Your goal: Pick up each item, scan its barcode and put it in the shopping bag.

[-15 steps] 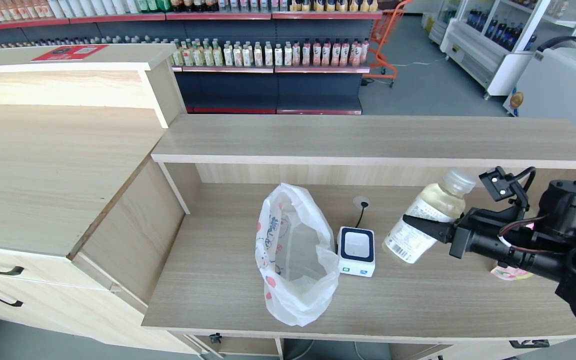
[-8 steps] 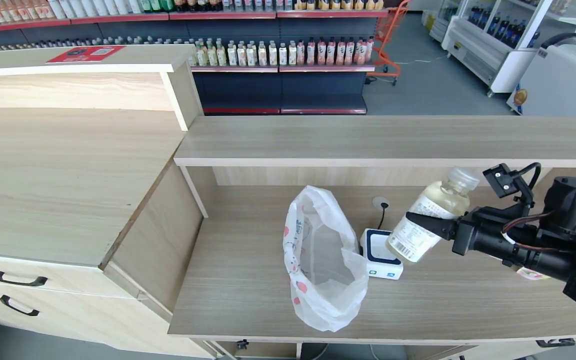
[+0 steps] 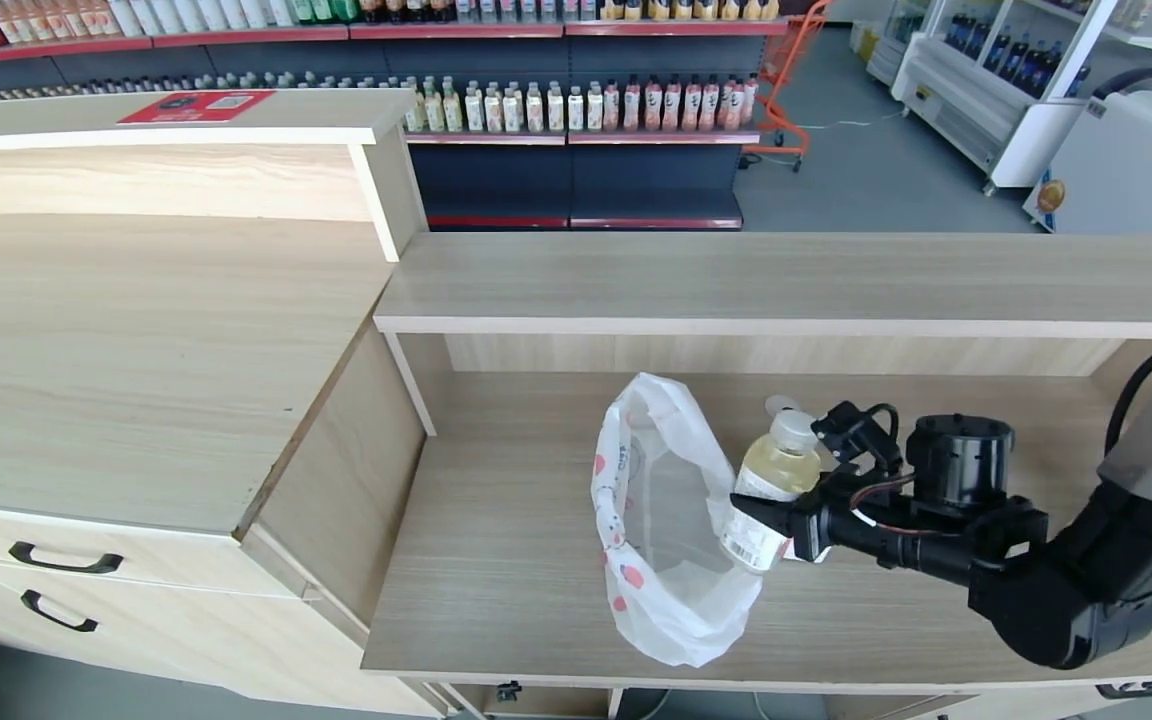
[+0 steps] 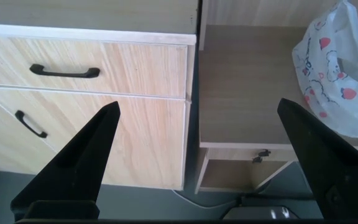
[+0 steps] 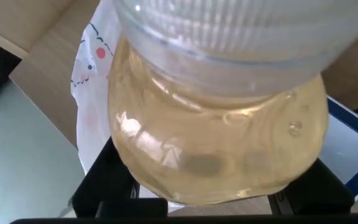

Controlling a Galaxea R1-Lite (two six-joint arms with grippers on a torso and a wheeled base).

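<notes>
The bottle (image 3: 774,478), clear plastic with a white cap, a white label and pale yellow drink inside, is clamped in the right gripper (image 3: 762,512), whose black fingers close on its lower half. It is tilted, cap toward the back of the counter, and its lower end sits at the right rim of the shopping bag (image 3: 658,560). In the right wrist view the bottle (image 5: 219,124) is seen from the cap end, with the bag (image 5: 95,93) on one side of it and a corner of the blue-and-white scanner (image 5: 352,152) on the other. The bag is thin white plastic with red prints, and it stands open on the counter (image 3: 526,590) near the front edge, about a third of the way along from its left end. A raised ledge (image 3: 786,285) runs along the counter's back edge. The left gripper (image 4: 197,106) hangs with its fingers spread wide and nothing between them, beyond the counter's left front corner, before a cabinet with black-handled drawers (image 4: 64,71). Behind the counter are a grey floor, shelves of bottled drinks (image 3: 576,105) and glass-fronted coolers (image 3: 1006,70).
</notes>
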